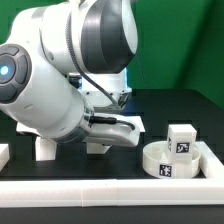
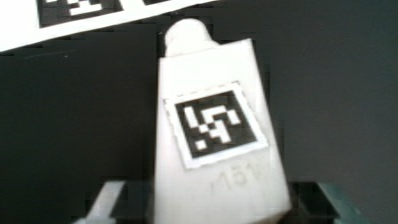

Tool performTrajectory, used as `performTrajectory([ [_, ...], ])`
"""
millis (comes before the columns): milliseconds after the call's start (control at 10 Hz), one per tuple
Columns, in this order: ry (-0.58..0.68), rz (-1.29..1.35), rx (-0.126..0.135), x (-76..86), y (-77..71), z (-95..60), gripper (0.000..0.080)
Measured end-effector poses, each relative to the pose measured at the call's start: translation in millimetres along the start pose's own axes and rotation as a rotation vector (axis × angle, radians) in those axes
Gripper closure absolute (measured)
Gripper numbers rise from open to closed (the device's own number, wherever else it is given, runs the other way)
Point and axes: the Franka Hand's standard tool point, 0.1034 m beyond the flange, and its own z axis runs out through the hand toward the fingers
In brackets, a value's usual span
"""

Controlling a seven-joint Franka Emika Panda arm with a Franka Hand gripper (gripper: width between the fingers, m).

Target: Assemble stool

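Note:
A white stool leg [image 2: 214, 120] with a square tag lies flat on the black table, its narrow end pointing away from the wrist. My gripper [image 2: 219, 205] is low over its wide end. One finger [image 2: 111, 200] stands on each side of the leg, and the gripper is closed on it. In the exterior view the gripper [image 1: 112, 130] is down at the table, left of the round seat [image 1: 165, 162]. Another leg block [image 1: 182, 138] stands upright at the seat, in the ring.
A long white border rail [image 1: 110, 190] runs along the front. Another white block [image 1: 45, 148] stands under the arm, and a white piece [image 1: 3, 155] shows at the exterior view's left edge. The marker board [image 2: 89, 20] lies beyond the leg's narrow end.

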Motion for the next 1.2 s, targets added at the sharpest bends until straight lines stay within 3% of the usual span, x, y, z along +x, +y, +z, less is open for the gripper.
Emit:
performTrajectory([
  [300, 0.006, -0.010, -0.004, -6.4, -8.0, -10.2, 0.0475],
  [600, 0.019, -0.022, -0.021, -41.5, -38.9, -47.4, 0.0474],
  [800, 0.057, -0.039, -0.020, -42.5, -48.1, -55.9, 0.0474],
  [1100, 0.074, -0.039, -0.019, -39.9, -48.0, -56.7, 0.0474],
  [1200, 0.123, -0.049, -0.015, -41.4, -53.8, -67.7, 0.0473],
])
